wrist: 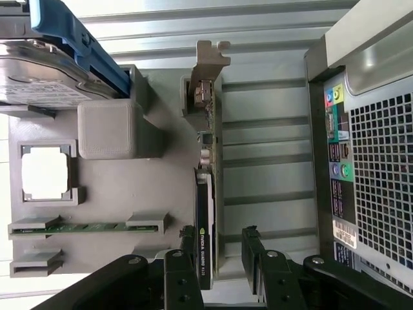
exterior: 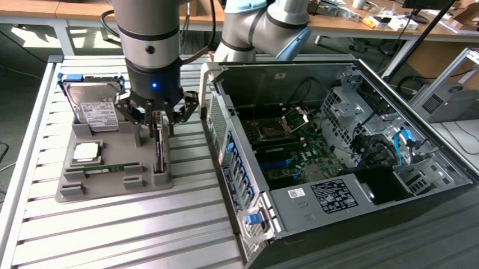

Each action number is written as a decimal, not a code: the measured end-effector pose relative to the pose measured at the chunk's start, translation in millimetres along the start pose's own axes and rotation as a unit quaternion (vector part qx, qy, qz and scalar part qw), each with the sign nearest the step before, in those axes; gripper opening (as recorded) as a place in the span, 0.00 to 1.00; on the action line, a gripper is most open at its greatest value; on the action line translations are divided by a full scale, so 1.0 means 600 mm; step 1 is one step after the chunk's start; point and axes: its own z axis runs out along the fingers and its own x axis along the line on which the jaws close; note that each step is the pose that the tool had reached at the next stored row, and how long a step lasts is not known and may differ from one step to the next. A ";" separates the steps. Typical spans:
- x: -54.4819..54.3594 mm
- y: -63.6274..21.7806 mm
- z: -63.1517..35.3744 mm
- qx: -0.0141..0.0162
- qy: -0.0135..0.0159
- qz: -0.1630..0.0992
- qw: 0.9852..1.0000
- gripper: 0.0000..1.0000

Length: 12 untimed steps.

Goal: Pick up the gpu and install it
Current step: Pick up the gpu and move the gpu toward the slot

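The gpu (exterior: pixel 159 147) is a thin dark card standing on edge in a slot of the grey holder (exterior: pixel 112 188). In the wrist view the gpu (wrist: pixel 205 194) runs edge-on, with its silvery bracket (wrist: pixel 208 58) at the far end. My gripper (exterior: pixel 156 119) hangs directly over the middle of the card. It is open. The black fingers (wrist: pixel 187 248) stand on either side of the card in the wrist view, with the gripper (wrist: pixel 219 244) not clamped on it. One finger is close to the card's face and the other stands clearly off it.
The holder also carries a hard drive (exterior: pixel 97 106) with a blue frame, a square processor (exterior: pixel 86 151) and a green memory stick (exterior: pixel 112 167). The open computer case (exterior: pixel 337 140) lies just to the exterior view's right, its rear panel (wrist: pixel 374 161) close beside the holder. All rest on a slatted metal table (exterior: pixel 112 235).
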 end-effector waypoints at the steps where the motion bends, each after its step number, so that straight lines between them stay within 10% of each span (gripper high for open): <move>1: 0.000 0.000 0.001 0.000 0.000 0.000 1.000 0.42; 12: 0.000 -0.001 0.013 0.000 0.000 0.000 1.000 0.42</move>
